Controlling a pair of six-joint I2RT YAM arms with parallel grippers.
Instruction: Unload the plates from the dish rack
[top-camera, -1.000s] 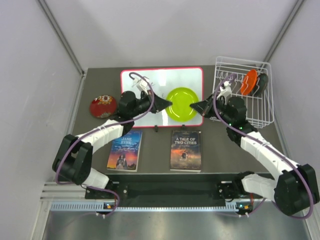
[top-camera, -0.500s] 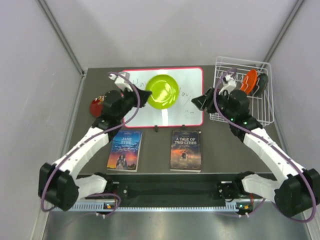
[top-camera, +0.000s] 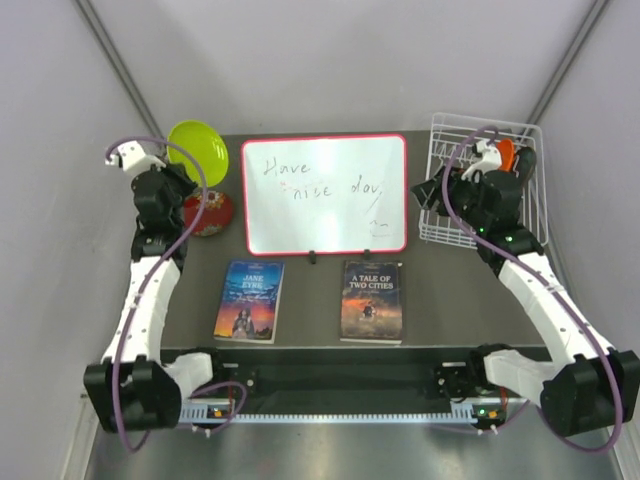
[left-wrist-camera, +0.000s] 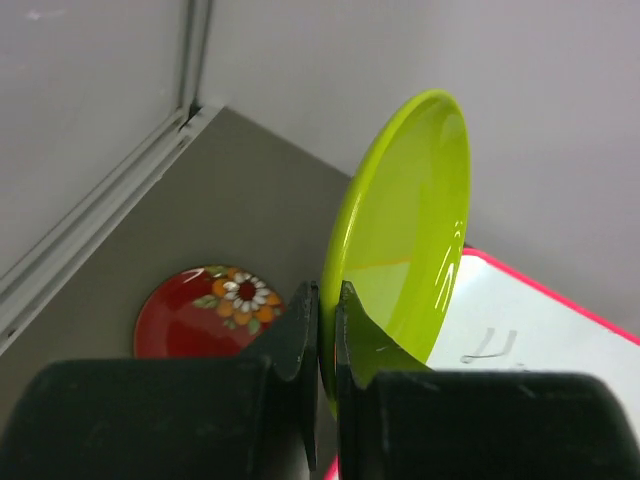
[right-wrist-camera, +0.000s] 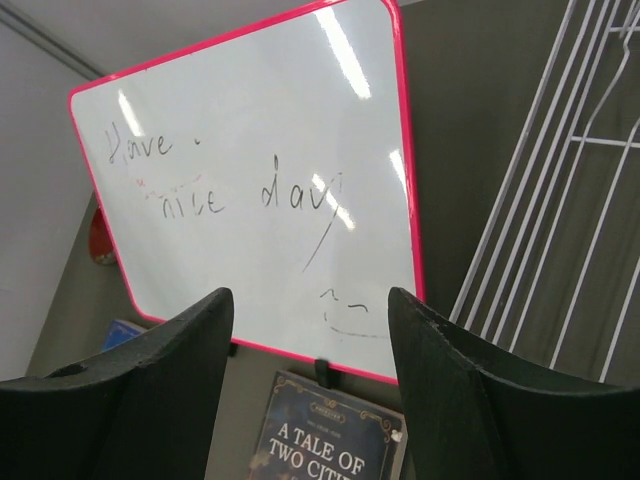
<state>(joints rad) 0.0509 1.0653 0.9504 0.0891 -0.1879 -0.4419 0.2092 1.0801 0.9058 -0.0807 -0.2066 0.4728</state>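
Green plate (left-wrist-camera: 400, 230) out of the rack (top-camera: 535, 215) and gripped at far left; two plates stand in the rack.

The left gripper (left-wrist-camera: 326, 300) is clenched on the green plate's rim and holds it on edge, off the table, at the far-left corner. The red plate (top-camera: 208, 213) lies flat on the table just below it, left of the whiteboard (top-camera: 325, 193), apart from the green one. The rack stands at the far right. In its back part an orange plate (top-camera: 507, 152) and a dark plate (top-camera: 525, 160) stand upright side by side, partly hidden by the right arm. The right gripper (right-wrist-camera: 308, 300) is released, jaws apart and holding nothing, at the rack's left side, facing the whiteboard.
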